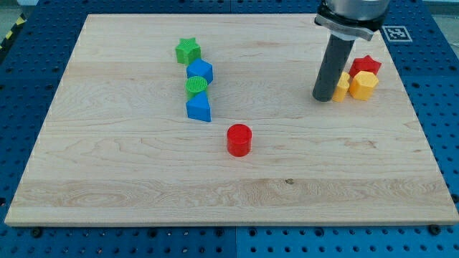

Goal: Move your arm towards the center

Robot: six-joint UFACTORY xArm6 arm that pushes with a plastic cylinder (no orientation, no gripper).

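The red cylinder (239, 140) lies nearest the camera, standing alone on the wooden board (143, 179) a little below the board's middle and well apart from every other block. The arm ends in a dark rod (334, 68); it carries no claw, so there is no opening or grasp to report. The tip (323, 98) rests on the board in the view's upper right, well to the right of the board's middle and well up and right of the red cylinder. A small yellow block (343, 86) sits just beside the tip on its right, partly hidden by the rod, so contact cannot be confirmed and its shape cannot be made out. A yellow hexagon block (363, 84) sits just right of that one, and a red star (367, 64) lies just above the hexagon, the three forming a tight cluster. At the view's upper left of centre, four blocks form a short column running downward: a green star (187, 51) at the top, a blue block (200, 72) below it, a green cylinder (196, 87) under that, and a blue triangular block (199, 109) at the bottom. Neighbours in this column touch or nearly touch. The column is well apart from the tip. The board rests on a blue perforated table (29, 86).
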